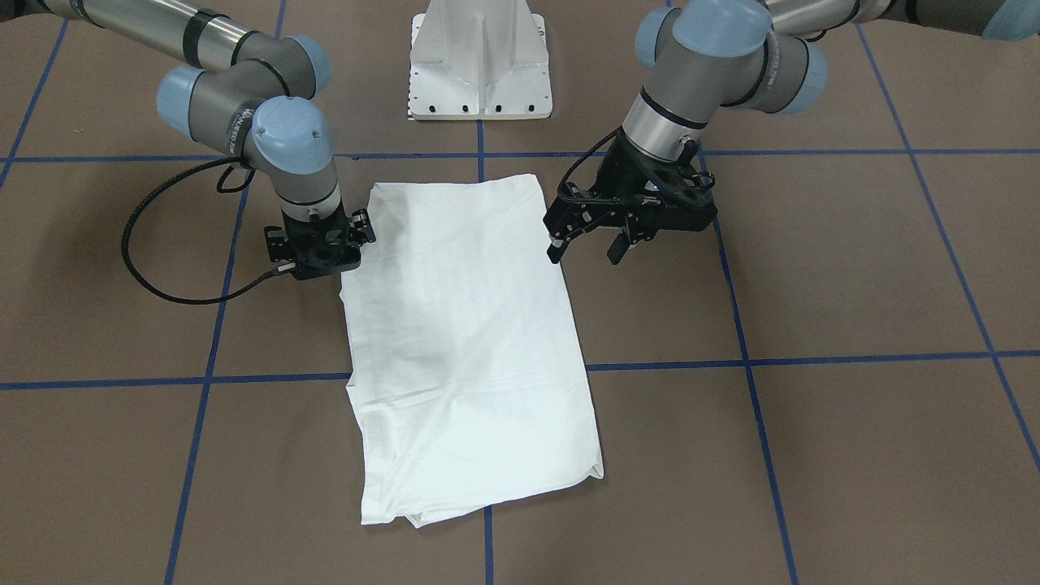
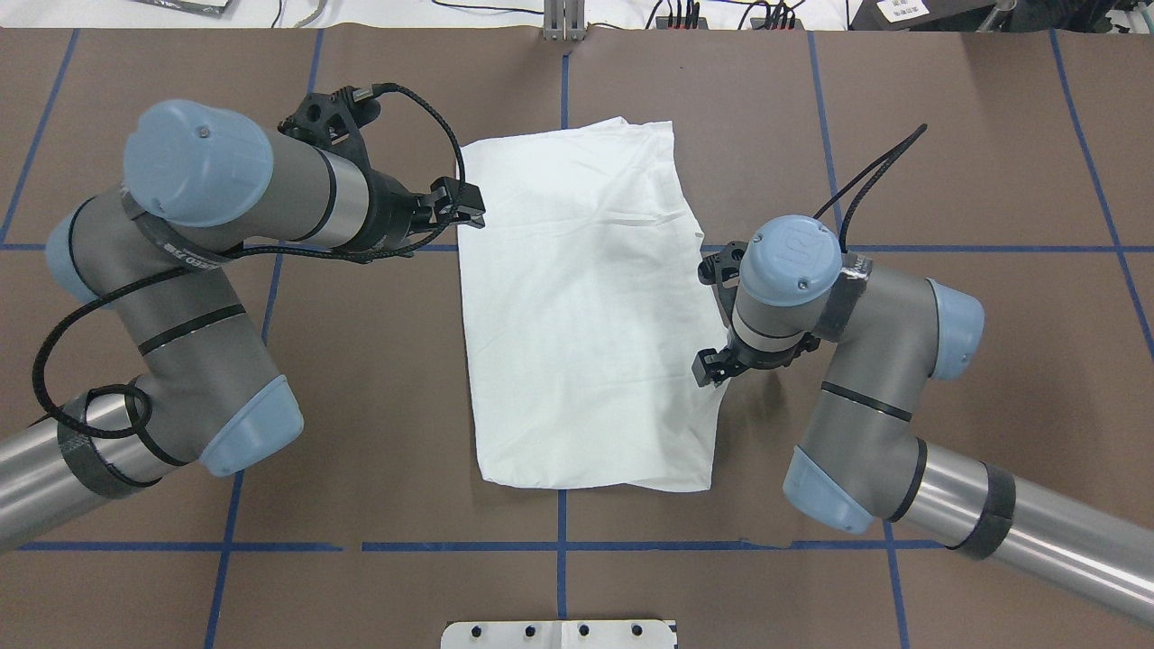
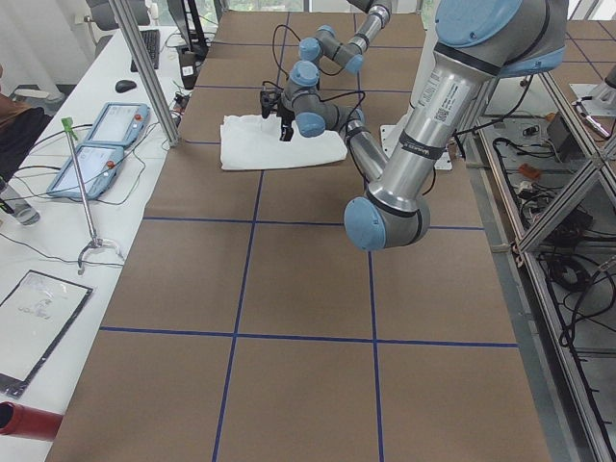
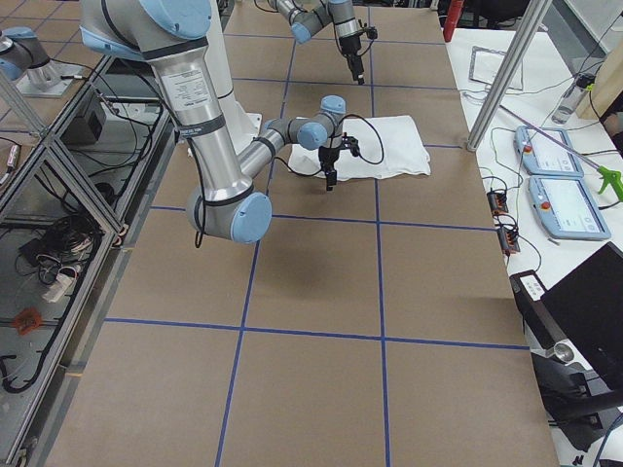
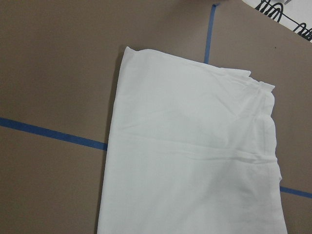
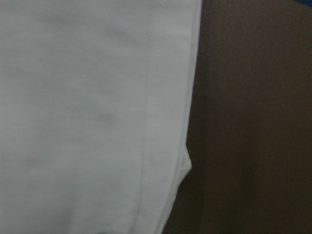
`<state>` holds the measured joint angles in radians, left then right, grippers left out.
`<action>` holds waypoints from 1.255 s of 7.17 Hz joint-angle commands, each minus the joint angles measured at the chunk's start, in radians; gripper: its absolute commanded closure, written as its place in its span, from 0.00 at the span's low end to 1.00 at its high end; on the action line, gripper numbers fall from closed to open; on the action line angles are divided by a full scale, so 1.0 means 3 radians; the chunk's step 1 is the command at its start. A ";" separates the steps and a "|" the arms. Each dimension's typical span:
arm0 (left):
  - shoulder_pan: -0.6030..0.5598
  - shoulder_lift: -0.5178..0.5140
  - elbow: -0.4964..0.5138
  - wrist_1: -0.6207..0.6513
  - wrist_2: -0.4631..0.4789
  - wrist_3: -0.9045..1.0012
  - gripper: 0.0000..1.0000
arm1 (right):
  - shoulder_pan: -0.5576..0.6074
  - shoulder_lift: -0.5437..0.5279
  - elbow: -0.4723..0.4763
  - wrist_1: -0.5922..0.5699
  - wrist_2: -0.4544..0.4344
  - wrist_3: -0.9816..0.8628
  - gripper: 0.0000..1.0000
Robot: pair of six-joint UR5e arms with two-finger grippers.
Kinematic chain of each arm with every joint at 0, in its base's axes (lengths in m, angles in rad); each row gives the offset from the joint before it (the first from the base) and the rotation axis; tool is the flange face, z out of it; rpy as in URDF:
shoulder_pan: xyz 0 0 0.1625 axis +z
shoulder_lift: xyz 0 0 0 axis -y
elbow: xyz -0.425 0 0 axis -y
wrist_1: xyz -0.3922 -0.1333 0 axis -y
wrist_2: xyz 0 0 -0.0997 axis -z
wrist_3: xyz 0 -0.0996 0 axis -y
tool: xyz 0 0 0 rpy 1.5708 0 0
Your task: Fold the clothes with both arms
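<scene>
The white shirt (image 1: 471, 341) lies folded into a long rectangle on the brown table; it also shows in the overhead view (image 2: 586, 315). No printed text or neck label shows. My left gripper (image 1: 587, 246) is open and empty. It hovers just off the shirt's long edge near the robot's end, and its wrist view shows the shirt's far end (image 5: 195, 156). My right gripper (image 1: 315, 258) points straight down at the opposite long edge. Its fingers are open. Its wrist view shows the shirt's hem (image 6: 87, 117) very close.
The white pedestal base (image 1: 479, 65) stands at the robot's end of the table. Blue tape lines (image 1: 812, 357) mark a grid on the brown surface. A bench with tablets (image 3: 106, 125) and a metal post (image 4: 506, 78) stands across the table from the robot.
</scene>
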<state>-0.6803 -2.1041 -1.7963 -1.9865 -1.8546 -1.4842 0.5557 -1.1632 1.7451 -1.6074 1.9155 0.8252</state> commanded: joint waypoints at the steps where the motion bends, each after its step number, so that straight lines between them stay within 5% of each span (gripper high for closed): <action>1: -0.0003 -0.0002 0.0000 0.0005 0.0000 -0.0002 0.00 | 0.0004 -0.0345 0.0379 -0.0001 0.0052 0.0000 0.00; 5: 0.0175 0.0176 -0.0081 0.0030 -0.0127 -0.0063 0.00 | 0.0014 -0.0351 0.0630 0.0014 0.0068 0.0199 0.00; 9: 0.0926 0.0285 -0.0332 0.0684 -0.0133 -0.1196 0.01 | 0.0050 -0.0346 0.0942 0.0045 0.0042 0.0276 0.00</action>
<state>-0.4794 -2.0152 -1.8877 -1.8354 -1.9005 -1.7344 0.5699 -1.2637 2.0010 -1.5942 1.9285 0.9028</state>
